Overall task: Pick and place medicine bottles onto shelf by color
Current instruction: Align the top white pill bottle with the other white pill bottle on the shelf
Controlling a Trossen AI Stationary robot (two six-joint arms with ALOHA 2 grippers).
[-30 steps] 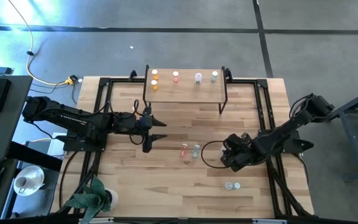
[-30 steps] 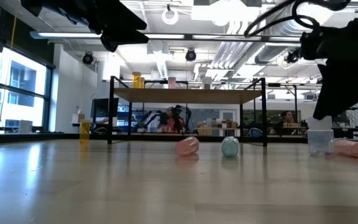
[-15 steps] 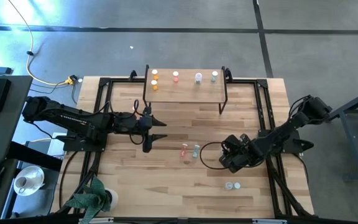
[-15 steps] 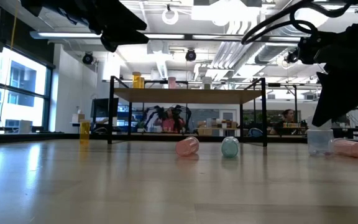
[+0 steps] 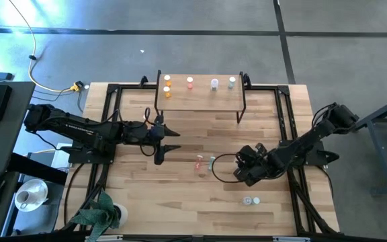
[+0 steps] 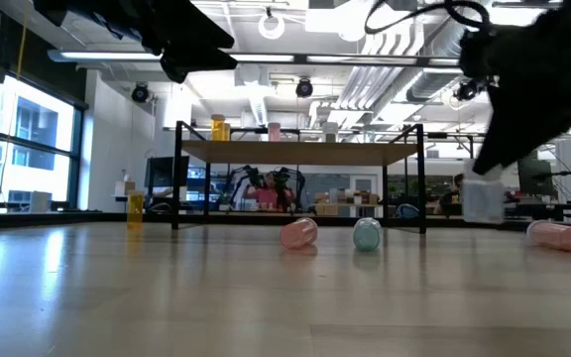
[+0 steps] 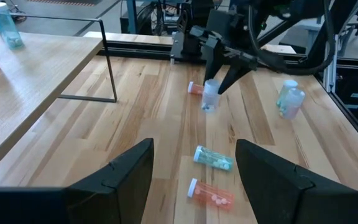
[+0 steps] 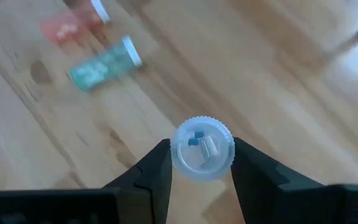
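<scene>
My right gripper is shut on a pale blue-white bottle above the table's right middle. It also shows in the left wrist view. My left gripper hangs open and empty left of centre. A pink-red bottle and a teal bottle lie on their sides between the grippers. Two more bottles stand near the front right. The shelf stands at the far edge. On it stand two orange bottles, a pink one, a pale one and a teal one. My right gripper pinches the pale bottle's upper end between its two fingers. The fingers come from above, slanting down. The bottle hangs upright below the fingers, lifted clear of the table.
Another pink-red bottle lies on the table behind the right gripper. An orange bottle stands far left in the low view. Black frame rails run along the table's sides. A potted plant sits at the front left corner.
My right gripper has risen with the pale bottle, which stood on the table a second ago and now hangs clear. It has moved a little toward the table's left and toward the lying pink and teal bottles.
</scene>
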